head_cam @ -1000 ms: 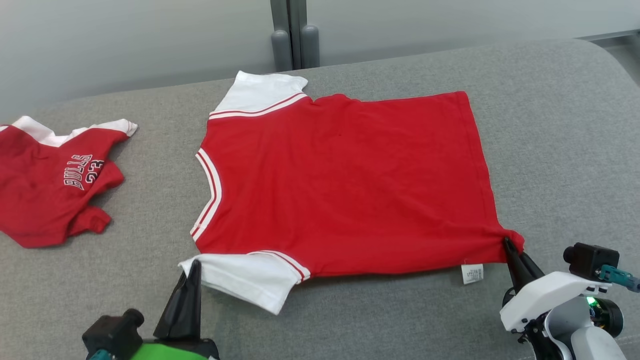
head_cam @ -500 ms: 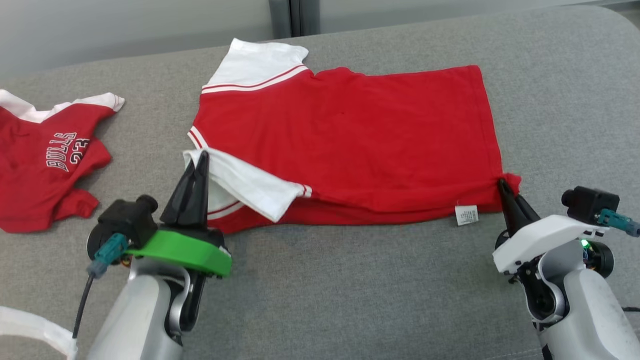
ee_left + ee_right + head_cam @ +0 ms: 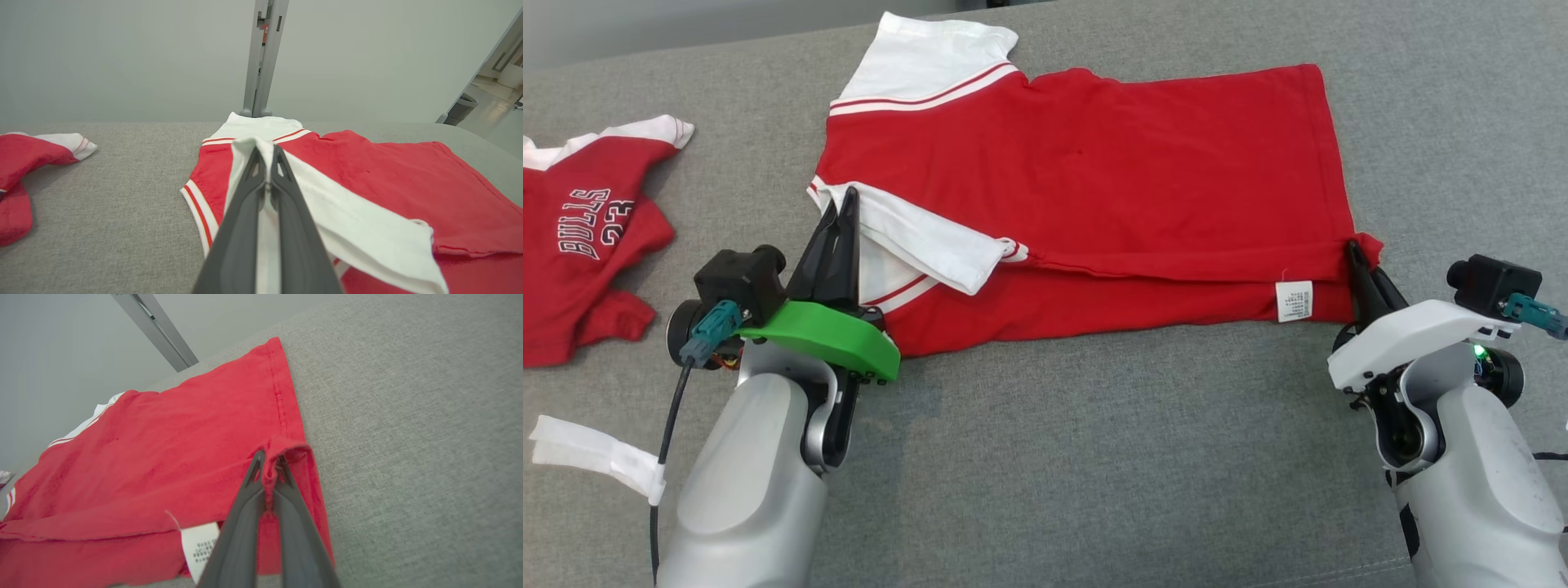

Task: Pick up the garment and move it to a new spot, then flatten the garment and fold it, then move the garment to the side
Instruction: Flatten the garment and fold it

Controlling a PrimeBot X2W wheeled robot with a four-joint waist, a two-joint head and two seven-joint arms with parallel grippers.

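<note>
I am gripping the shirt [image 3: 1111, 171], which is lying across the upper middle of the frame on the cushion [image 3: 1054, 457]. The left gripper [image 3: 849, 196] is pinching its white sleeve [image 3: 923, 245]. The right gripper [image 3: 1354, 247] is pinching the hem corner [image 3: 1372, 245] at centre right.

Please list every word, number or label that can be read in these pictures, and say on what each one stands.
"BULLS": white letters on the second red shirt at the left, printed sideways to the head view.
"23": beside it, on the same shirt.
White tag on the red garment: printed lines too small to read.
Red sticker on the grey post: unreadable.
</note>
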